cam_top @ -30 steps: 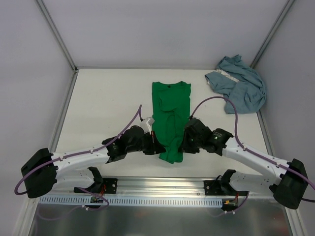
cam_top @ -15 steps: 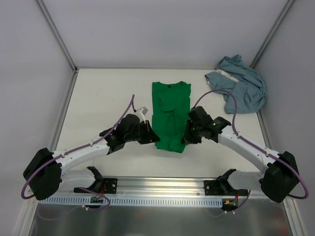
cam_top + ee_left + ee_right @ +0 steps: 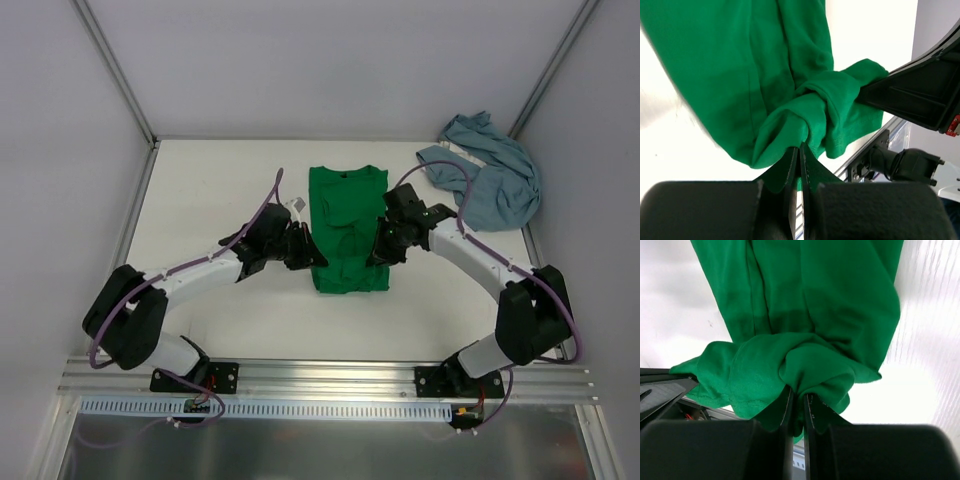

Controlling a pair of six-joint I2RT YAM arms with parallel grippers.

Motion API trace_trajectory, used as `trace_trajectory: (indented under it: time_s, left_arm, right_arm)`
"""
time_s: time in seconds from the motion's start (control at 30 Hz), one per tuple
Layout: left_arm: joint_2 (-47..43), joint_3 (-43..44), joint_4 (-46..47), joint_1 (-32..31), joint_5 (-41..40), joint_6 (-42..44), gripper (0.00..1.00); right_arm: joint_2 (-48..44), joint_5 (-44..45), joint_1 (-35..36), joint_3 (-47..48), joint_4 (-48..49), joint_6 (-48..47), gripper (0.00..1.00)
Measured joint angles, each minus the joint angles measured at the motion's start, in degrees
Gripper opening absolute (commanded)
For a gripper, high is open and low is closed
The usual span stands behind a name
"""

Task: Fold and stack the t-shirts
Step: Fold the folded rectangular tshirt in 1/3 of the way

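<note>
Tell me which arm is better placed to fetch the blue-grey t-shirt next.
Right, probably. The blue-grey t-shirt lies crumpled at the far right corner, nearer the right pincer; the left pincer sits beyond the green t-shirt. Both pincers are shut on it.

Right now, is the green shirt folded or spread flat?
Partly folded: the shirt is a narrow strip, near hem bunched in left gripper and right gripper.

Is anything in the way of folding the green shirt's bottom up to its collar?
Nothing visible. The left end effector and right end effector pinch the near hem of the green t-shirt, and the rest of its cloth is bare. The blue-grey t-shirt lies crumpled in the far right corner, apart from it.
</note>
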Motion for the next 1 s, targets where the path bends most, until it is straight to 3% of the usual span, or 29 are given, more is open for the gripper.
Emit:
trace_trajectory:
  time_s: [0.23, 0.3, 0.33, 0.37, 0.47, 0.5, 0.8, 1.0]
  left_arm:
    - [8.4, 6.4, 0.2, 6.3, 4.6, 1.3, 0.0]
    - [10.8, 8.6, 0.0, 8.2, 6.0, 1.7, 0.03]
    - [12.2, 9.9, -0.2, 9.1, 6.6, 2.0, 0.15]
    - [13.6, 11.2, -0.2, 9.8, 7.4, 2.5, 0.46]
    - [18.1, 14.6, 0.2, 12.0, 9.7, 2.5, 0.76]
    - [19.2, 15.1, 0.9, 12.5, 10.4, 2.5, 0.98]
    - [19.6, 13.7, 5.4, 13.6, 11.2, 1.5, 0.99]
    - [11.4, 8.3, 5.9, 13.6, 11.5, 1.5, 0.99]
  right_arm:
    - [10.1, -4.2, -5.2, 8.3, 0.2, -3.1, 0.01]
    - [13.6, -5.5, -6.3, 11.2, 0.2, -3.8, 0.13]
    - [15.5, -6.1, -6.7, 12.7, 0.4, -4.2, 0.22]
    - [17.0, -6.6, -7.0, 13.8, 0.7, -4.3, 0.4]
    - [21.7, -7.4, -8.2, 16.9, 1.5, -5.5, 0.5]
    - [22.7, -7.6, -8.6, 17.2, 1.9, -5.8, 0.5]
    - [22.7, -6.5, -11.4, 20.3, 1.7, -9.2, 0.55]
    - [17.0, -6.4, -11.7, 21.1, -0.6, -10.3, 0.59]
